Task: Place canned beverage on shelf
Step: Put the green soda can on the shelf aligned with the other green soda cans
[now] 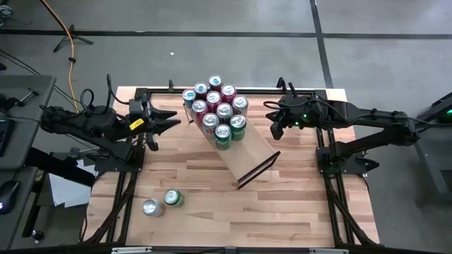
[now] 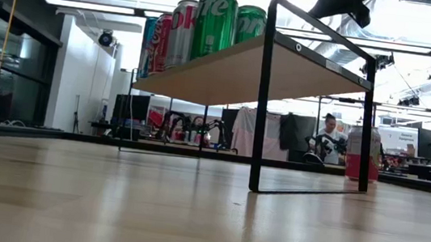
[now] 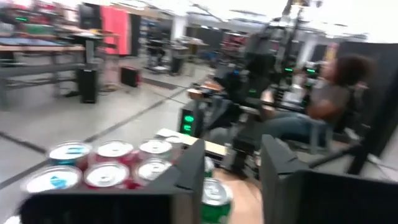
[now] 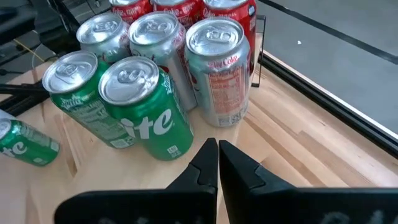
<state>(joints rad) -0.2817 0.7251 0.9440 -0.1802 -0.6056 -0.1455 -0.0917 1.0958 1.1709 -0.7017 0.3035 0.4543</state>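
Cans (image 1: 217, 110) stand packed in a cluster at the far end of the shelf (image 1: 248, 156), which lies at an angle across the middle of our tabletop (image 1: 282, 212), and two more cans (image 1: 162, 202) sit near the tabletop's front left, well apart from the shelf. Our left end effector (image 1: 171, 121) hovers just left of the cluster, its fingers (image 3: 186, 186) slightly apart and pinching nothing. Our right end effector (image 4: 217, 163) waits to the cluster's right, fingers pressed together and empty.

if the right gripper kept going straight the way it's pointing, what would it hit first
Likely the silver Diet Coke can at the right side of the cluster on the shelf; the shut right gripper points at it, though depth is uncertain.
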